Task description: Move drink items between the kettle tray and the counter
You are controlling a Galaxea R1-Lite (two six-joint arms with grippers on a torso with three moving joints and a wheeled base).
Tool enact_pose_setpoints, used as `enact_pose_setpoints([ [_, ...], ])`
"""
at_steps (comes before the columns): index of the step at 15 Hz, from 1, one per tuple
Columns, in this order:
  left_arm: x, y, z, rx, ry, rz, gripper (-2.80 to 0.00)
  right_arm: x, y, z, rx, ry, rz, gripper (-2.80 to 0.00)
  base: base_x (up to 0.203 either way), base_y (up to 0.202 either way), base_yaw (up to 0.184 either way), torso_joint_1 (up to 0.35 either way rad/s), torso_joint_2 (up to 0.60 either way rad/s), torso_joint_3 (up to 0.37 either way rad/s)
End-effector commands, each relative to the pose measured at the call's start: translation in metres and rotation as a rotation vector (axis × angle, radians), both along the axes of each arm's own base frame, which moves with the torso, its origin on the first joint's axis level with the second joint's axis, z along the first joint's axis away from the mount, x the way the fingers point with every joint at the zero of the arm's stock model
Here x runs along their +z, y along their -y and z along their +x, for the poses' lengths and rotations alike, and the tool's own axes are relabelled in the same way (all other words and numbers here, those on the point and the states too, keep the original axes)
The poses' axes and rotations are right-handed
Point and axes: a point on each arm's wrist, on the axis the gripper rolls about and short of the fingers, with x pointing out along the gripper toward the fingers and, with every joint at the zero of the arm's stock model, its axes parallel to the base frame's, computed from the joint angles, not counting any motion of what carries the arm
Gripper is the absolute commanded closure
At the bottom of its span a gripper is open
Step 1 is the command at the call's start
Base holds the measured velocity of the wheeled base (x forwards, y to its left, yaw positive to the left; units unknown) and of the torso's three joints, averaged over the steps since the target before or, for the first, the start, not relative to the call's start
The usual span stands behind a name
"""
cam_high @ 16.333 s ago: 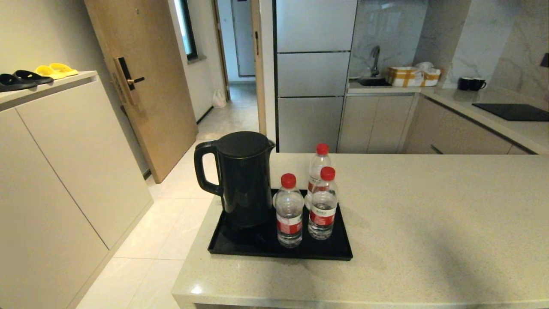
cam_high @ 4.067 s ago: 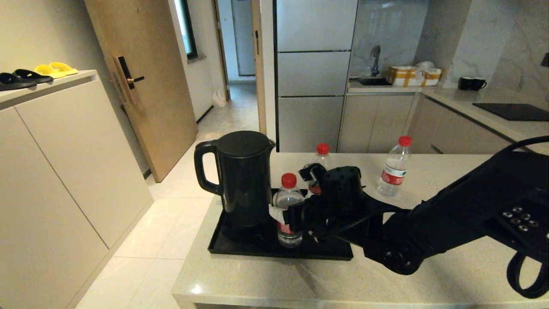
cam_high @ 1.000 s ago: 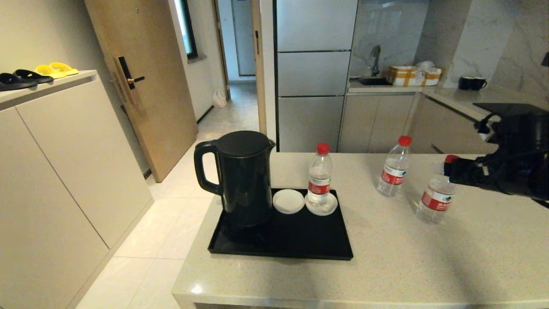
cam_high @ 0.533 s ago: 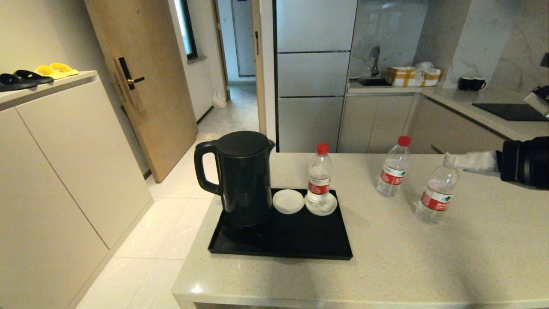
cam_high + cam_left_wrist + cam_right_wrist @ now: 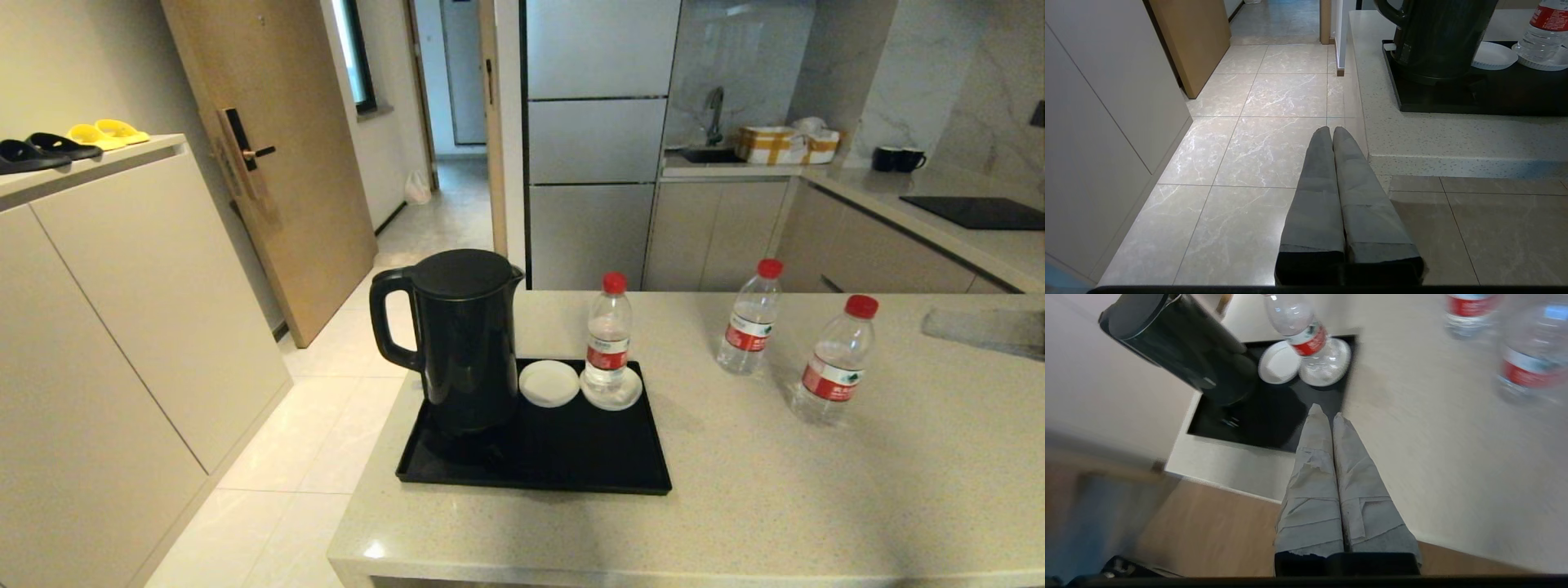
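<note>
Two bottles stand upright on the counter: one further back and one nearer the right edge, near each other but apart. The third bottle is upright on a white saucer at the back of the black tray, just beside a bare saucer and the kettle.

By judgement, the step in hand is the pause between transfers; one bottle is left to move.

The right gripper hangs above the counter to the right of the two standing bottles, fingers pressed together and holding nothing. It must part them before closing on the bottle's body. The left gripper is parked low over the floor beside the counter, fingers likewise together and empty.

Open counter lies to the right of the tray and in front of the two bottles (ample room for setting down). The kettle crowds the bottle's left side, so an approach from the right looks cleaner.
</note>
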Motion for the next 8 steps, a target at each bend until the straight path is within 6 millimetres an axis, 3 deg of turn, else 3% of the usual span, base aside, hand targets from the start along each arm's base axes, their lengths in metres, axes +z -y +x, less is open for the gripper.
enact_pose_setpoints([
  [1, 0.0, 0.0, 0.0, 0.001, -0.002, 0.0, 0.0, 0.014, 0.004, -0.078, -0.072, 0.096, -0.031, 0.0, 0.0, 0.0, 0.0, 0.0, 0.0, 0.0],
  [4, 0.0, 0.0, 0.0, 0.001, -0.001, 0.0, 0.0, 0.0, 0.01, -0.179, -0.241, 0.2, -0.131, 0.0, 0.0, 0.0, 0.0, 0.0, 0.0, 0.0],
  [6, 0.0, 0.0, 0.0, 0.001, -0.002, 0.0, 0.0, -0.027, 0.014, -0.242, -0.331, 0.228, -0.205, 0.0, 0.0, 0.0, 0.0, 0.0, 0.0, 0.0],
  [8, 0.0, 0.0, 0.0, 0.001, -0.002, 0.0, 0.0, -0.064, 0.016, -0.29, -0.384, 0.313, -0.281, 0.0, 0.0, 0.0, 0.0, 0.0, 0.0, 0.0],
])
